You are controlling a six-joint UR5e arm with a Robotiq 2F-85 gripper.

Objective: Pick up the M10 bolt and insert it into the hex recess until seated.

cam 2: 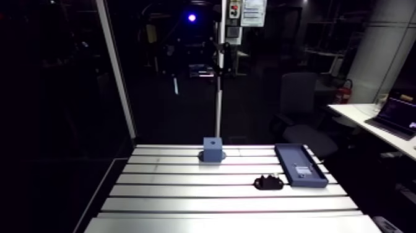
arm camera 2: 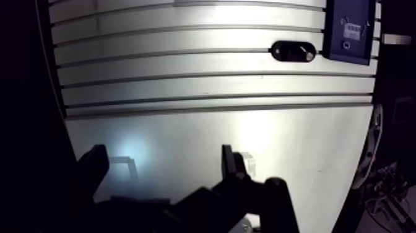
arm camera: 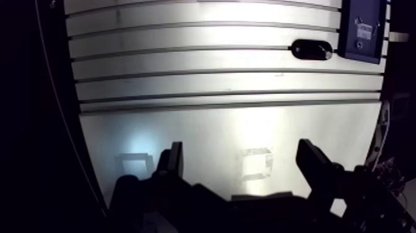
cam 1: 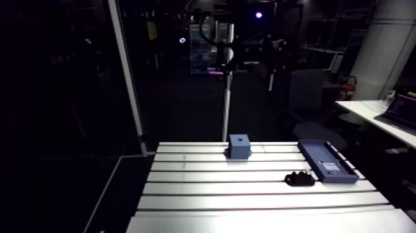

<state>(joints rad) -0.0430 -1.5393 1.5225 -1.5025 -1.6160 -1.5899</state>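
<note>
A small blue block [cam 1: 239, 147] with a dark hole in its face stands at the back middle of the slotted table [cam 1: 204, 186]. A low black piece [cam 1: 301, 179] lies right of centre, close to a blue tray; it is too dark to tell whether it is the bolt. In the wrist view my gripper [arm camera: 242, 162] hangs over the smooth front plate of the table, open, with nothing between its fingers. The black piece [arm camera: 311, 49] lies far ahead of the gripper and off to one side. The gripper shows only dimly in the arm view.
A flat blue tray [cam 1: 327, 161] with a pale label lies at the table's right side, beside the black piece; in the wrist view this tray [arm camera: 362, 28] is far ahead. A thin upright post [cam 2: 218, 99] stands behind the blue block.
</note>
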